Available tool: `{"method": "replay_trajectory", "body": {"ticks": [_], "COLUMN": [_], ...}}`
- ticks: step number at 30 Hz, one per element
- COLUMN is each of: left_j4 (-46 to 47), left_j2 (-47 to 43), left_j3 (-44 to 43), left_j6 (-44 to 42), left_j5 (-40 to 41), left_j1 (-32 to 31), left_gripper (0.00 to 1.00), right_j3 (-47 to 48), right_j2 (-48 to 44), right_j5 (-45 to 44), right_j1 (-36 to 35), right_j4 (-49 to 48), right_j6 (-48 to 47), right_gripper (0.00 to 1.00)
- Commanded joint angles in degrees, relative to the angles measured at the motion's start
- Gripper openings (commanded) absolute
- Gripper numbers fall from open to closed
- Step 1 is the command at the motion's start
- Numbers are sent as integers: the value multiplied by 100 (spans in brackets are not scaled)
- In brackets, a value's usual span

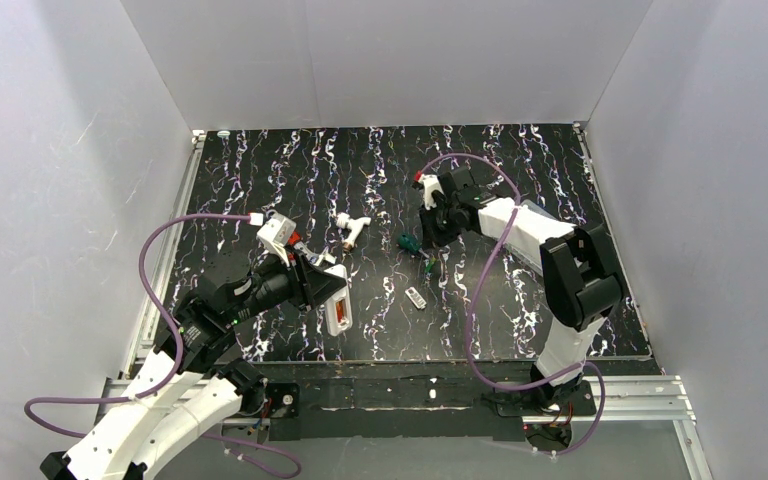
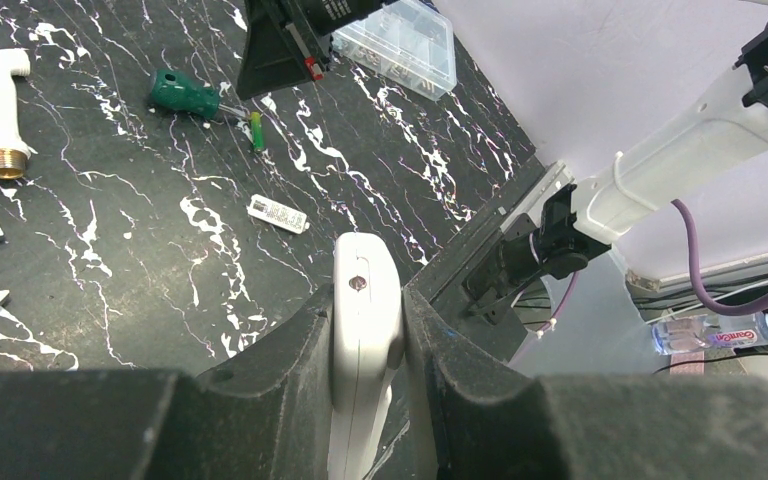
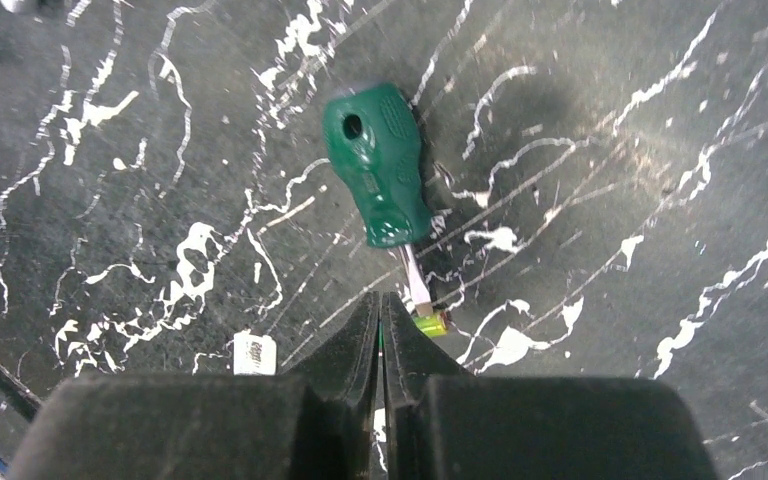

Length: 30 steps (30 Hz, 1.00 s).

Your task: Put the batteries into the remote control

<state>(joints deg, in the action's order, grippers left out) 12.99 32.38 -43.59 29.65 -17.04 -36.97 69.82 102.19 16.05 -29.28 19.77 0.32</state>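
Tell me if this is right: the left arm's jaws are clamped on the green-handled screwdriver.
Not right. The jaws of the left gripper are clamped on the white remote control, as the left wrist view shows. The green-handled screwdriver lies loose on the table, close to the right gripper.

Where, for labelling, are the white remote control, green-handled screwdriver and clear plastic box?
Slim white plastic remote control (image 2: 365,320): left wrist view, narrow side.
Green-handled screwdriver (image 3: 378,165): right wrist view, handle.
Clear plastic box (image 2: 405,40): left wrist view, lid.

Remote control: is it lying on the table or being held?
Held. The left gripper is shut on the white remote control, clamping it from both sides.
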Motion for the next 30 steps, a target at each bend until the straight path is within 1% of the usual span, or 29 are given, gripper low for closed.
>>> {"method": "replay_trajectory", "body": {"ticks": [1,8,13,16,20,26,30], "left_j4": [204,288,276,257,258,333,402], "left_j2": [-87,-5,-3,-19,16,89,143], "left_j3": [-120,-123,-117,-136,-151,-135,-112], "left_j6": [23,45,50,41,41,67,108], "left_j5": [-28,-62,-78,-68,-80,-102,-128], "left_j1": [-17,-17,-15,-14,-12,-19,-20], "left_gripper": [0,0,0,0,0,0,0], "right_j3": [-121,-143,-301,-288,-199,-615,-817], "right_j2": [119,326,357,401,471,85,-170], "right_j5": [-314,-511,-671,-965,-1523,-2076,-2215], "right_j1": [-16,-19,-17,-17,-19,-17,-19], "right_j4": [138,299,104,146,458,525,651], "right_j6": [282,589,759,892,1130,1506,1617], "right_gripper": [9,8,6,5,3,3,4]}}
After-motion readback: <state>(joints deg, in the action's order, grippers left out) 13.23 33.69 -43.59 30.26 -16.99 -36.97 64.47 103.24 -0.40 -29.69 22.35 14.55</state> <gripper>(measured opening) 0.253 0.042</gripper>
